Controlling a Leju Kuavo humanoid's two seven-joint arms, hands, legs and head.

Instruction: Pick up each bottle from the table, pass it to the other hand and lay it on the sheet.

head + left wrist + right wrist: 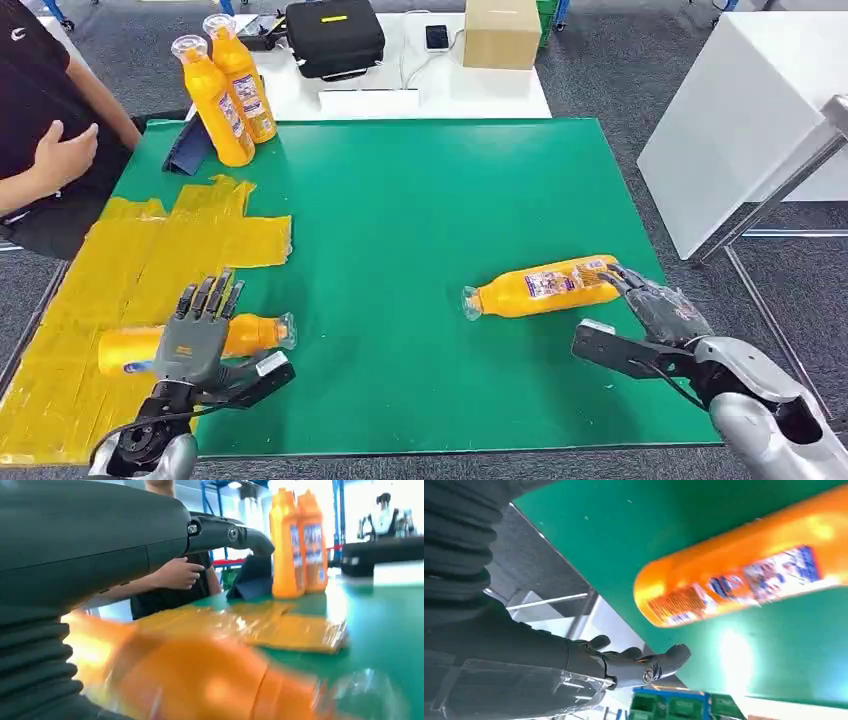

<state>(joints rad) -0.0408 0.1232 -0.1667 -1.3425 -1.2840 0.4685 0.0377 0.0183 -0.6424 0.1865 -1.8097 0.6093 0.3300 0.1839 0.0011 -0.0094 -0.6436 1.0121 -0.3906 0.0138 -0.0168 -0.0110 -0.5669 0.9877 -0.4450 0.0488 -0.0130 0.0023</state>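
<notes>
The green table (400, 250) carried four orange bottles. Two upright bottles (228, 92) stood together at its far left corner, just beside a dark folded item (188, 148). The yellow sheet (120, 270) covered the left portion of the table and ran to the near left edge.

One lying bottle (250, 335) rested on the sheet, cap toward the sheet's right border. The left hand (195, 335) was positioned over this bottle with fingers extended and spread, thumb out to the side; no grip on the bottle was visible, though contact could not be confirmed.

A second lying bottle (545, 288) rested on the bare green surface on the right, cap pointing left, base near the right edge of the table. The right hand (660, 310) sat at that base, fingertips above and clear of it, fingers apart, nothing held.

A broad stretch of bare green lay between the two lying bottles. A person's hand (62, 155) rested beyond the left edge. A white table (760, 120) stood off the right edge, with grey floor between
</notes>
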